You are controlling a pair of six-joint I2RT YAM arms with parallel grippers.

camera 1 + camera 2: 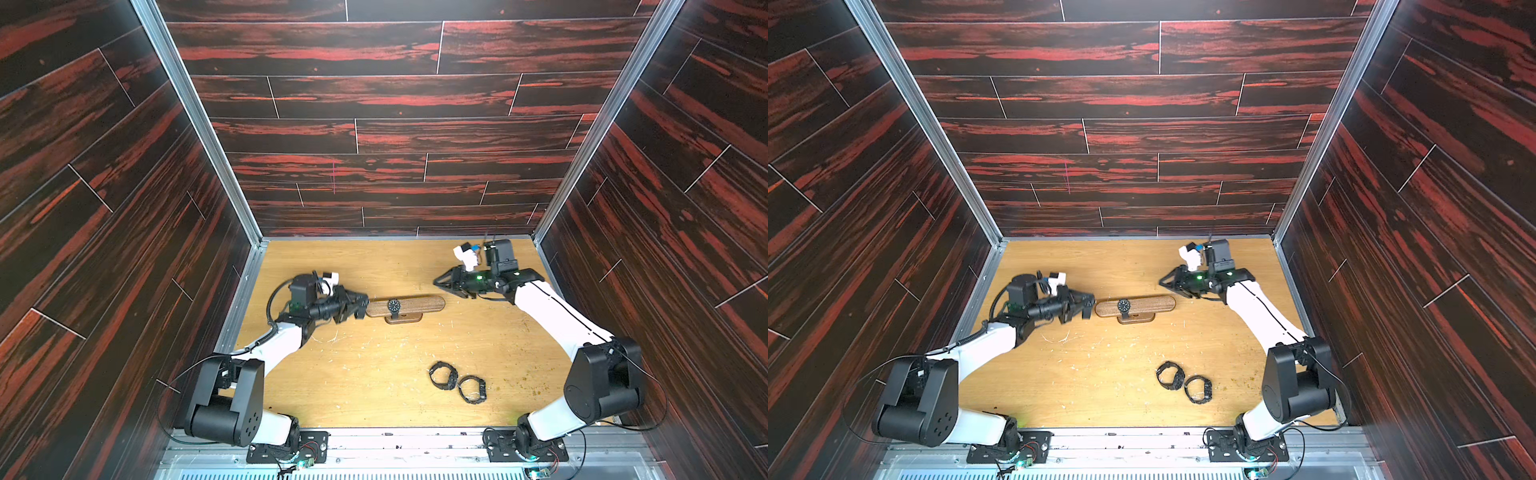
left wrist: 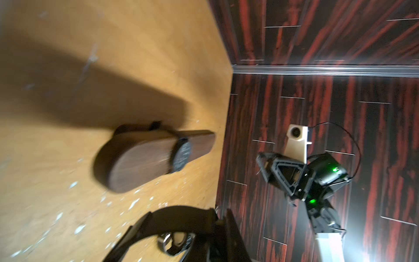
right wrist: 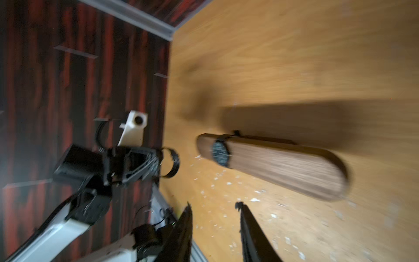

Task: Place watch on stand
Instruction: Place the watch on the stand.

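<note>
The stand (image 1: 424, 304) (image 1: 1150, 305), a dark-brown wooden bar on a small base, lies mid-table. One black watch (image 1: 394, 306) (image 3: 220, 153) is strapped round it near its left part. My left gripper (image 1: 361, 308) (image 2: 221, 215) is at the stand's left end, shut on a second watch (image 2: 181, 217) whose black strap loop (image 3: 173, 165) sticks out past the fingers. My right gripper (image 1: 436, 282) (image 3: 213, 205) hovers just beyond the stand's right end, open, with nothing between its fingers.
Two more black watches (image 1: 443, 375) (image 1: 472, 389) lie side by side on the table (image 1: 374, 374) at the front right. Dark red-streaked walls enclose the table on three sides. White scuff marks dot the wood in front of the stand.
</note>
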